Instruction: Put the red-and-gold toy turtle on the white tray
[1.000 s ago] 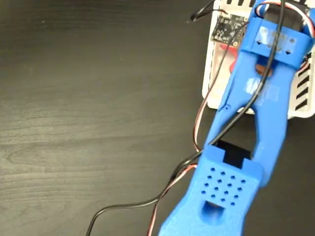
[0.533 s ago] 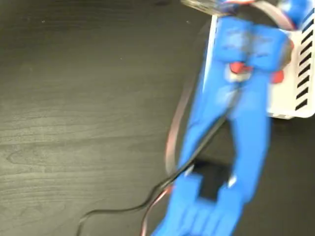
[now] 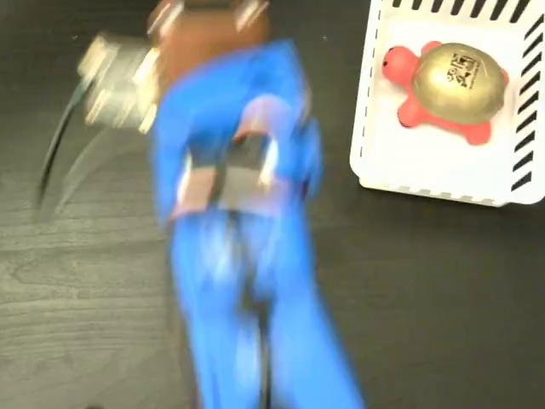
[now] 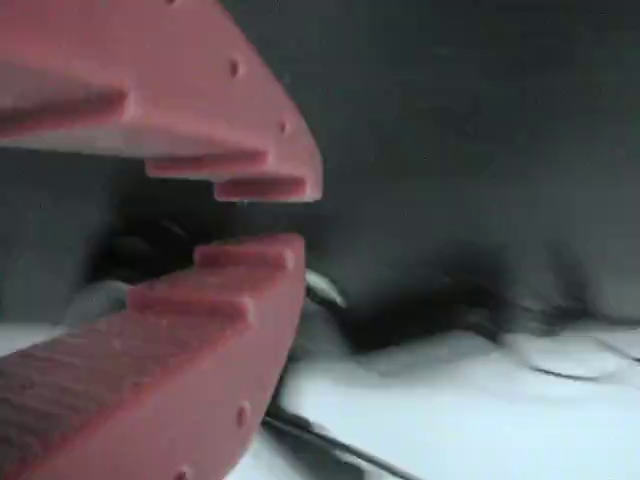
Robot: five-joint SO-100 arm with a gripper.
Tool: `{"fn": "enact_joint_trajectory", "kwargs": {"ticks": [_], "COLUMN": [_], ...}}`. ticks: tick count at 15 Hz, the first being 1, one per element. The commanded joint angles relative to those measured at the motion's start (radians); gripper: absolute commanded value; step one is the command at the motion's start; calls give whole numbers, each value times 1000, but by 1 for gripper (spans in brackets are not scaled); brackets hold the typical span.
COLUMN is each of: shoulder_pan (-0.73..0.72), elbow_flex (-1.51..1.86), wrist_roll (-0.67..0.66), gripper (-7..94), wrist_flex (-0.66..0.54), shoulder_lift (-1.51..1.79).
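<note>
The red-and-gold toy turtle [image 3: 444, 90] sits on the white tray [image 3: 426, 170], near the tray's top edge, so I judge the job is about done. All that looks left is getting my arm [image 3: 243, 256] out of the way. The turtle looks soft, with a shiny round gold shell and a dark mark on top. The tray is flat and hard, with a low rim and open slots in its sides. It lies by the dark wood table's [image 3: 85, 281] top right corner. My gripper [image 4: 262, 216] is open a little and holds nothing; its red fingers [image 4: 215, 290] have stepped teeth.
</note>
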Motion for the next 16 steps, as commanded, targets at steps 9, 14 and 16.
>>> {"fn": "enact_joint_trajectory", "kwargs": {"ticks": [9, 14, 16], "shoulder_pan": [63, -3, 3], "elbow_flex": [813, 946, 956], "wrist_roll": [-72, -77, -37], "gripper": [0, 0, 0], "wrist_flex": [233, 491, 558], "shoulder_lift": [859, 1135, 1195]}}
